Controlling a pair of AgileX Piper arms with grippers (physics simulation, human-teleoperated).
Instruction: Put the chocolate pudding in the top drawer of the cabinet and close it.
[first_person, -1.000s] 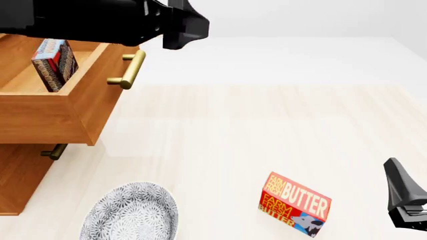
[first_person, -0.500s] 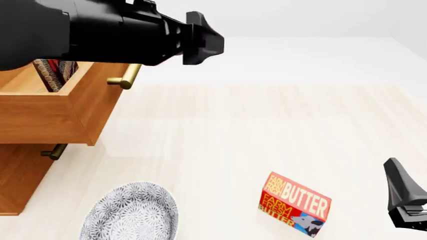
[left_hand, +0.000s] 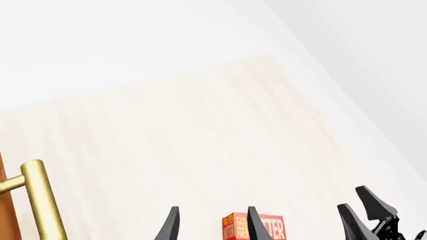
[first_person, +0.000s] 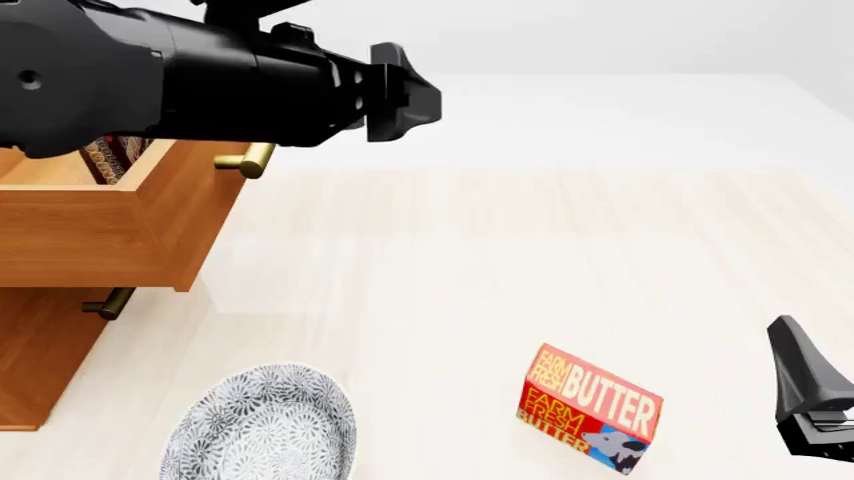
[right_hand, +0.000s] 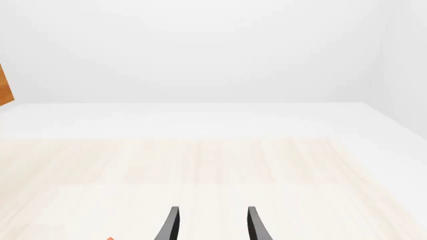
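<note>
Status entry. Chocolate pudding (first_person: 104, 156): inside the open top drawer (first_person: 94, 215), upper left of frame, mostly hidden behind my left arm. Left claw (first_person: 400, 92): pulled back slightly since half a second ago, fingers apart, holding nothing, near the brass handle (left_hand: 41, 205). Right claw (right_hand: 211, 222): parted, idle. Remaining, I judge: closing the drawer.

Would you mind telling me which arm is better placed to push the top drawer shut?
The left: its hand hovers beside the open top drawer near the brass handle; the right hand sits far across the table.
</note>
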